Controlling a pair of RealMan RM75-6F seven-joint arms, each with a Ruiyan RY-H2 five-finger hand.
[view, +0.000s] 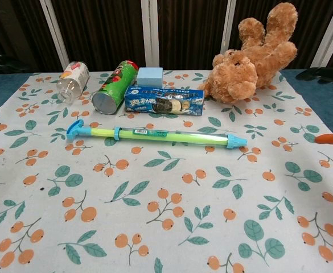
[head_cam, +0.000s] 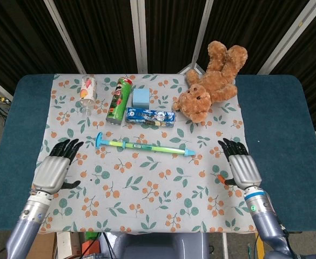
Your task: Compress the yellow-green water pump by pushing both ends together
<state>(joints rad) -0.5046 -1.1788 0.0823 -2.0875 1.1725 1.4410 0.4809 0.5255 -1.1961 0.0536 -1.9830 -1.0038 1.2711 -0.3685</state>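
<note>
The yellow-green water pump (head_cam: 145, 147) (view: 155, 134) lies flat on the floral cloth, its blue T-handle to the left and its blue nozzle to the right. Nothing touches it. My left hand (head_cam: 55, 170) hovers at the cloth's left edge, fingers spread, holding nothing. My right hand (head_cam: 240, 167) hovers near the cloth's right edge, fingers apart and empty, well clear of the nozzle. The chest view catches only the hands' fingertips (view: 332, 74) at the left and right borders.
Behind the pump lie a blue cookie pack (head_cam: 150, 116), a green chip can (head_cam: 118, 100), a light blue block (head_cam: 141, 97), a toppled plastic bottle (head_cam: 87, 90) and a brown teddy bear (head_cam: 211, 80). A floral cloth (head_cam: 147, 183) covers the blue table.
</note>
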